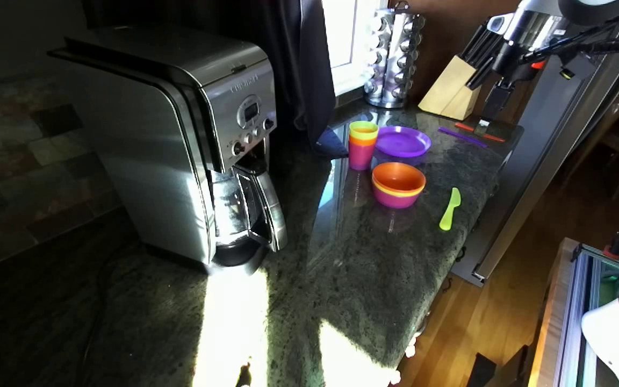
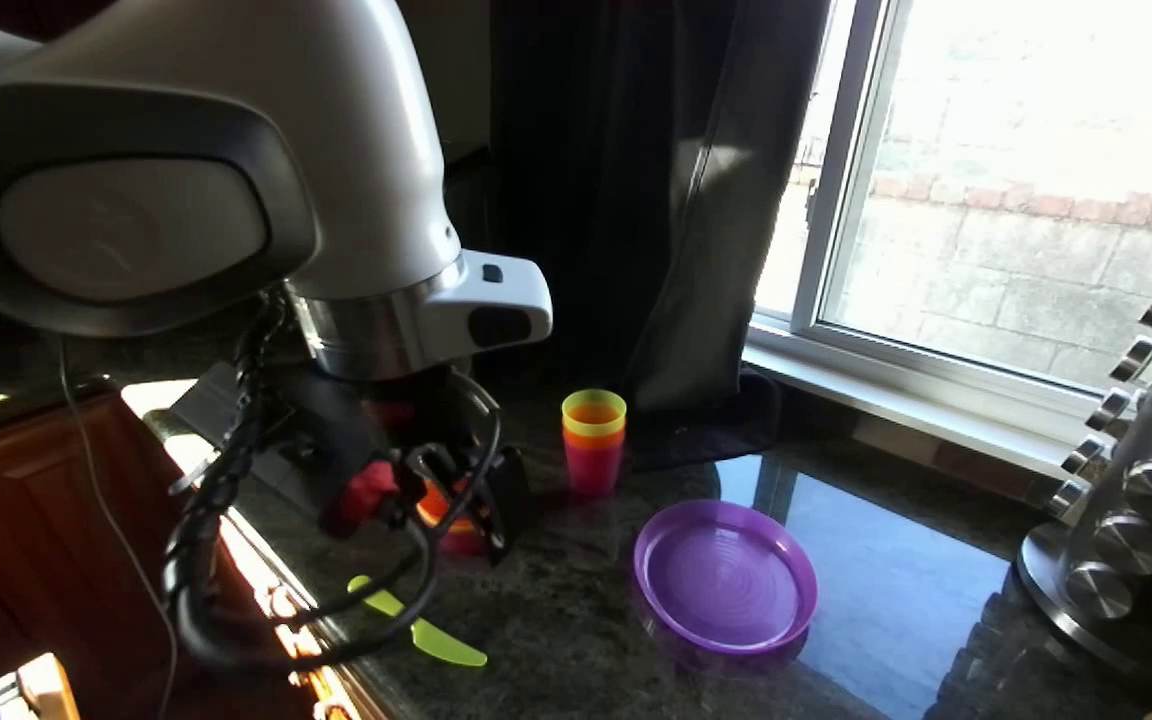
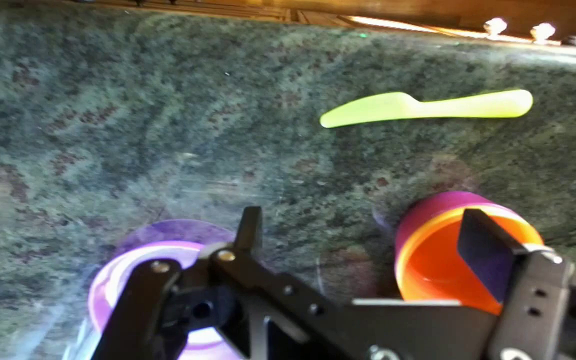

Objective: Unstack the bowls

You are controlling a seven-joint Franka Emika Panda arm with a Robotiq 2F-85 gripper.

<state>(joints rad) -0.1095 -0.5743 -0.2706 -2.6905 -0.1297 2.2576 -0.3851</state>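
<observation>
Bowls (image 1: 398, 186) stacked; window (image 2: 986, 230) (both ext. vws only).

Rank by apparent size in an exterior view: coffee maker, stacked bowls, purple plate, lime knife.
1. Coffee maker, helped by being nearest
2. Stacked bowls and purple plate: similar width, too close to rank
3. Lime knife

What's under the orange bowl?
Nested beneath the orange bowl: a yellowish bowl, just its rim showing, then a purple bowl, outer wall showing. Their insides are covered.
</observation>
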